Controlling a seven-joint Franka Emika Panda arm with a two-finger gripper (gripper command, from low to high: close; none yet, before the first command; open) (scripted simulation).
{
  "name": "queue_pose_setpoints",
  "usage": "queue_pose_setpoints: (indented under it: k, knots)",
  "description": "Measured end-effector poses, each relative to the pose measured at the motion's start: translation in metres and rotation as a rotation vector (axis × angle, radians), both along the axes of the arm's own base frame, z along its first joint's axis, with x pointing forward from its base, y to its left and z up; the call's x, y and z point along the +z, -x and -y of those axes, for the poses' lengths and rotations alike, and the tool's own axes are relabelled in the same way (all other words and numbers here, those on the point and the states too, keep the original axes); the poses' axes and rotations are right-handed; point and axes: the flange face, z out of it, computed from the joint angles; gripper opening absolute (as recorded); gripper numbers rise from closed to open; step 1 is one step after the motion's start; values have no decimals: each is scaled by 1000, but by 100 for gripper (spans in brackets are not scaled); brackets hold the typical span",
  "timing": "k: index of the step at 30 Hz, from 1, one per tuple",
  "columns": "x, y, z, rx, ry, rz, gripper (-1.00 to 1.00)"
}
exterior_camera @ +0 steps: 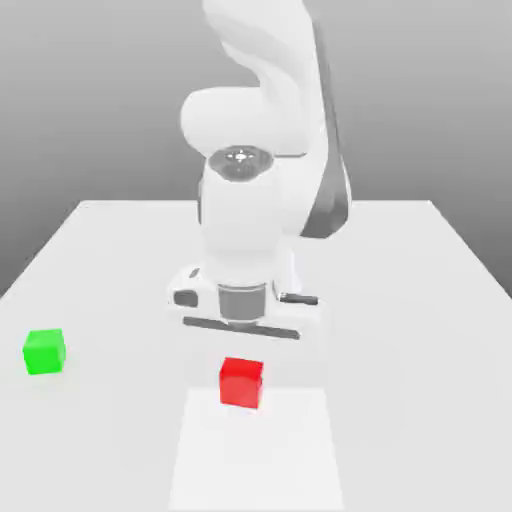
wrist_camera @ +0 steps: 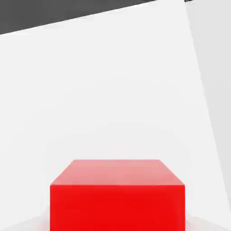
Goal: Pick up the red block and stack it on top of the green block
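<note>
red block [exterior_camera: 242, 383]: cube, held in gripper above table, near centre | green block [exterior_camera: 45, 352]: cube, well apart, exterior view's left

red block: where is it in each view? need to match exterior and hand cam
Exterior view: red block sits low and near centre, just below the arm's hand.
Hand view: red block sits close up at the lower edge.
Shared landmark: the white table beneath it.

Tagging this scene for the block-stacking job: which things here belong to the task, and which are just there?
Belongs to the job:
- red block, below the robot's hand
- green block, apart at the exterior view's left

Just there:
- white table
- paler strip on the table under the red block
</note>
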Motion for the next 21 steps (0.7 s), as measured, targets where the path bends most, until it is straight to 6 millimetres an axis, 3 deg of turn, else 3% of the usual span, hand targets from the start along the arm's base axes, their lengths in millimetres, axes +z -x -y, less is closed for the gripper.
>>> queue_pose_setpoints:
  k: [2, 6, 11, 13, 17, 18, 21]
  knots:
    - [6, 10, 65, -187, 0, 0, -100]
    - [17, 45, 163, -480, 0, 1, -100]
    - [31, 126, 268, -848, -1, 1, -100]
    - [23, 140, 283, -904, -2, 1, -100]
    - [-17, 139, 284, -906, -2, 1, -100]
    - [-26, 140, 284, -906, -2, 1, 100]
    - [-26, 140, 284, -906, -2, 1, 100]
